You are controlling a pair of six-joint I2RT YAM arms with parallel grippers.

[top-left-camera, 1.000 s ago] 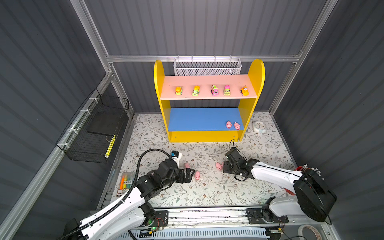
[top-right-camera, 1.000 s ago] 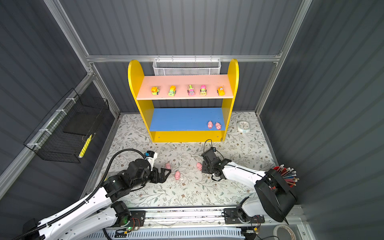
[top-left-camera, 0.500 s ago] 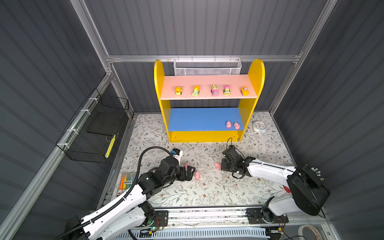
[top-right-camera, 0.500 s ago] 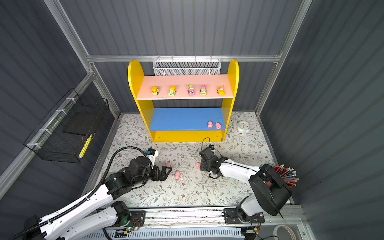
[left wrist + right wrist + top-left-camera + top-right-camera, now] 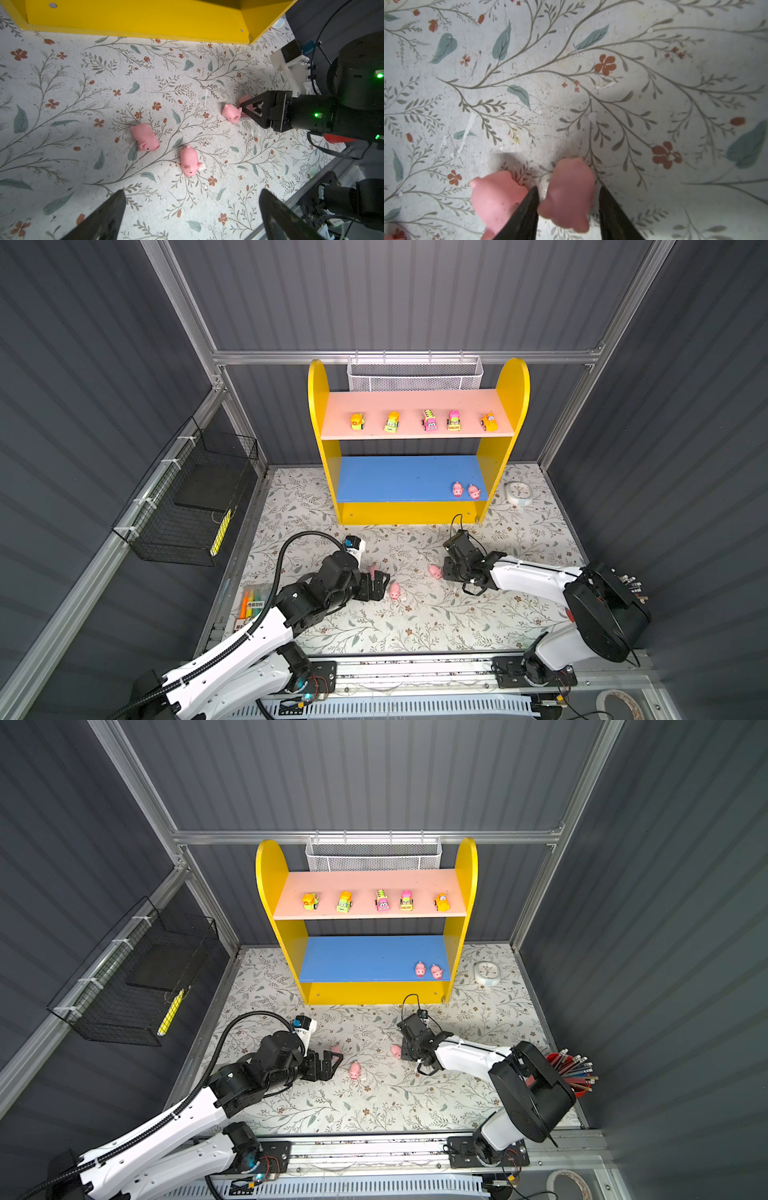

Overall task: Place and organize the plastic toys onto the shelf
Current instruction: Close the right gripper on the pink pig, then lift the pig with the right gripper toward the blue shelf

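Straddling a pig (image 5: pixel 566 199) on the desk (image 5: pixel 415 626) before the shelf (image 5: pixel 407 512), right gripper (image 5: pixel 568 187) sits narrow, grip unclear; left gripper (image 5: pixel 192 193) gapes wide. Next: pinch, lift to the blue board (image 5: pixel 399 477).

The counter (image 5: pixel 415 626) is bare along its 6 o'clock edge between the arms, and in a strip before the shelf (image 5: pixel 415 512) at 12. Mid-counter, pigs (image 5: pixel 189 161) clutter the lane. Two lie ahead of the left pincer (image 5: pixel 192 191), whose fingers spread far wider than either. One fills the right pincer (image 5: pixel 568 187), with another just outside one finger. The blue board (image 5: pixel 395 479) is free but for two pigs at its 3 o'clock end. The pink board (image 5: pixel 415 404) carries five vehicles (image 5: pixel 429 421) in a row with gaps between. Yellow sides wall both boards. A basket (image 5: pixel 415 377) blocks the back at 12, and a clock (image 5: pixel 519 492) sits at 2.
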